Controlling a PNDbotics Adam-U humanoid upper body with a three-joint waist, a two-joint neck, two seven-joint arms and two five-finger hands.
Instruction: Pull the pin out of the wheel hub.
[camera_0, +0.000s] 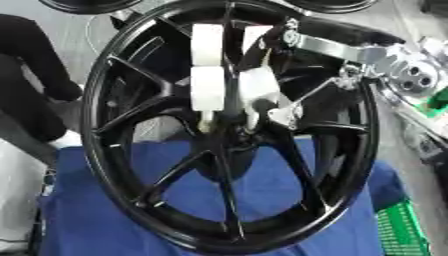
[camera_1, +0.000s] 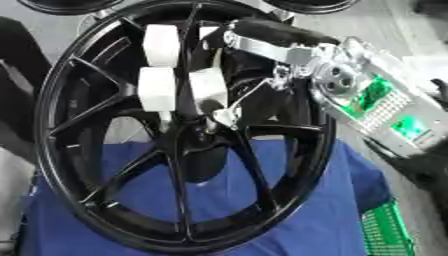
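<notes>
A large black wheel hub (camera_0: 229, 125) with thin spokes lies nearly flat and fills most of both views, its lower rim resting on a blue cloth (camera_0: 105, 215) that covers the surface. The robot's right arm (camera_1: 367, 95), silver at the wrist with green circuit boards showing, enters from about three o'clock and reaches across the rim toward the centre. Its right hand (camera_0: 223, 75) sits at the middle of the hub, slightly toward twelve o'clock, with black fingers (camera_0: 207, 87) at white blocks that stand on pegs on the hub. The fingertips are just above the hub's centre, at a white block whose peg is likely the pin (camera_0: 206, 121), though it is too small and hidden to make out clearly; whether it is seated in the hub or partly out cannot be told. At the lower right, toward five o'clock, a green basket (camera_0: 402, 227) shows beside the cloth. Parts of two more black wheels (camera_0: 87, 5) appear at the top edge, near eleven and one o'clock. A dark shape (camera_0: 35, 75) lies at the left edge around nine o'clock, behind the rim. The left hand shows in neither view.
</notes>
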